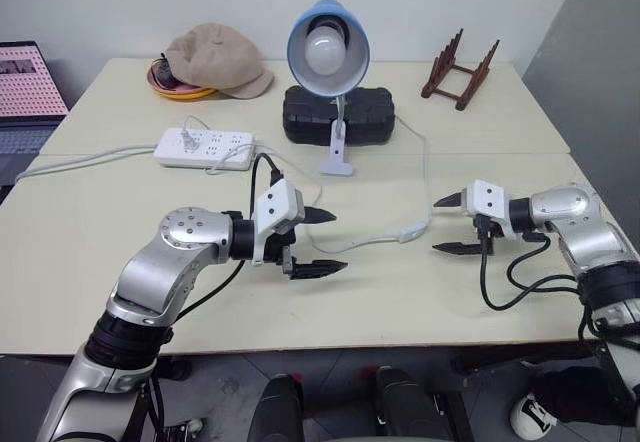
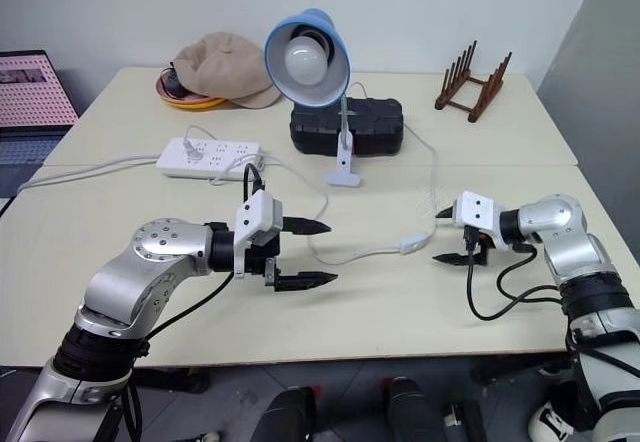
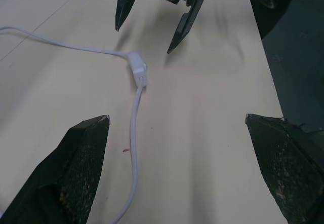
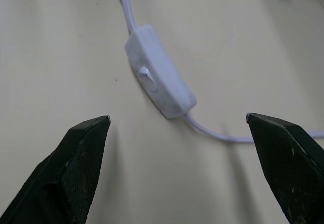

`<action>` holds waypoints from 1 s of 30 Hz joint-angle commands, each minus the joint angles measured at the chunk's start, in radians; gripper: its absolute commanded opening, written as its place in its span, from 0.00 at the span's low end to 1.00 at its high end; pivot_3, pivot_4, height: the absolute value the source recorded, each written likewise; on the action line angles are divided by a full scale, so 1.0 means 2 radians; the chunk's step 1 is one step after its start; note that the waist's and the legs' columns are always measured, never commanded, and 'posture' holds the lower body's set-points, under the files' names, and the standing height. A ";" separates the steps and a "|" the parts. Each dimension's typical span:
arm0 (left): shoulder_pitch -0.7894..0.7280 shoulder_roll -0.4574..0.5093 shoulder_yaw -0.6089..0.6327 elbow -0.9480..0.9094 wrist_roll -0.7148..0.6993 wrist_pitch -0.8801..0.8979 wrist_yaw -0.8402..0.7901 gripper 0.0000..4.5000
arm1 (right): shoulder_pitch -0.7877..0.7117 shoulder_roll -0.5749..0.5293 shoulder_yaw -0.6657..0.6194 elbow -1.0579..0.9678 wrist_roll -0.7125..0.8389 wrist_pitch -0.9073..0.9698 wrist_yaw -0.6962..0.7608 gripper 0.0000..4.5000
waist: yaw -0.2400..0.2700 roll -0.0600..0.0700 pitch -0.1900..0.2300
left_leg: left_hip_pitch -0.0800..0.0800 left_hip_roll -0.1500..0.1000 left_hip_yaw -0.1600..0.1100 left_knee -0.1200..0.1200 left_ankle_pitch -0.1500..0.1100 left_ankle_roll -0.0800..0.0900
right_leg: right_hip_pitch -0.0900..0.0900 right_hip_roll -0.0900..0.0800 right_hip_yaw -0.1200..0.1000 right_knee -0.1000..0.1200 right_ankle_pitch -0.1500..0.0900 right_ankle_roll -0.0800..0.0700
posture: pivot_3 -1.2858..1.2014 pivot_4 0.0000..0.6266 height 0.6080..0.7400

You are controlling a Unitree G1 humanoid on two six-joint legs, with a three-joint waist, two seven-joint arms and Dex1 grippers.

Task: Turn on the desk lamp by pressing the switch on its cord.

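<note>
Two claws nearest the bench's front edge, both spread wide, holding nothing. Left claw (image 1: 325,242) sits front-centre, pointing toward the right side; right claw (image 1: 450,225) sits toward the right edge, pointing back at it.

Item btwn them: switch (image 1: 411,230), lying flat on bench, just beside right claw's tips, well apart from left. Rocker button faces sideways in right wrist view, so prob. not readily pressable from above. Neither claw touches it. Judged: right claw lined up w/ switch for the press; left maybe placed to steady the cord (image 1: 355,246), which trails across bench toward it.

Mid-bench: cord runs on up to desk lamp (image 1: 328,50), bulb unlit. Power strip (image 1: 204,148) toward left side.

Far edge: black case (image 1: 337,115) behind lamp stem, cap (image 1: 218,60) on plate at left, wooden rack (image 1: 459,72) toward right.
</note>
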 commanded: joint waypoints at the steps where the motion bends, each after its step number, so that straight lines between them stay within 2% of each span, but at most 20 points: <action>1: 0.000 0.002 0.003 -0.012 -0.006 -0.011 -0.008 0.99 | -0.033 0.006 0.007 0.051 -0.017 -0.041 0.030 1.00 | 0.000 0.000 0.000 | 0.000 0.000 0.000 0.000 0.000 0.000 | 0.000 0.000 0.000 0.000 0.000 0.000 | 0.52 0.24 1.00; 7: 0.012 0.005 0.001 -0.020 -0.003 -0.015 -0.009 0.99 | -0.065 0.036 0.011 0.115 -0.029 -0.075 0.042 1.00 | 0.000 0.000 0.000 | 0.000 0.000 0.000 0.000 0.000 0.000 | 0.000 0.000 0.000 0.001 0.000 0.000 | 0.52 0.24 1.00; 10: 0.007 0.002 0.003 -0.015 -0.004 -0.011 -0.006 1.00 | -0.089 0.055 0.011 0.148 -0.036 -0.088 0.047 0.90 | 0.000 0.000 0.000 | 0.000 0.000 0.000 0.000 0.000 0.000 | 0.000 0.000 0.000 0.001 0.000 0.000 | 0.52 0.24 1.00; 13: 0.007 0.004 0.004 -0.014 -0.002 -0.013 -0.007 1.00 | -0.100 0.062 0.011 0.170 -0.041 -0.100 0.050 0.74 | 0.000 0.000 0.000 | 0.001 0.000 0.000 0.001 0.000 0.000 | 0.000 0.000 0.000 0.002 0.000 0.000 | 0.52 0.24 1.00; 24: 0.011 0.008 0.008 -0.016 -0.003 -0.013 -0.006 1.00 | -0.113 0.071 0.007 0.208 -0.056 -0.130 0.053 0.09 | 0.000 0.000 0.000 | 0.001 0.000 0.000 0.000 0.000 0.000 | 0.000 0.000 0.000 0.002 0.000 0.000 | 0.52 0.24 1.00; 30: 0.013 0.008 0.012 -0.009 -0.002 -0.012 0.000 1.00 | -0.105 0.072 -0.010 0.187 -0.037 -0.099 0.048 0.07 | 0.000 0.000 0.000 | 0.001 0.000 0.000 0.000 0.000 0.000 | 0.001 0.000 0.000 0.002 0.000 0.000 | 0.52 0.24 1.00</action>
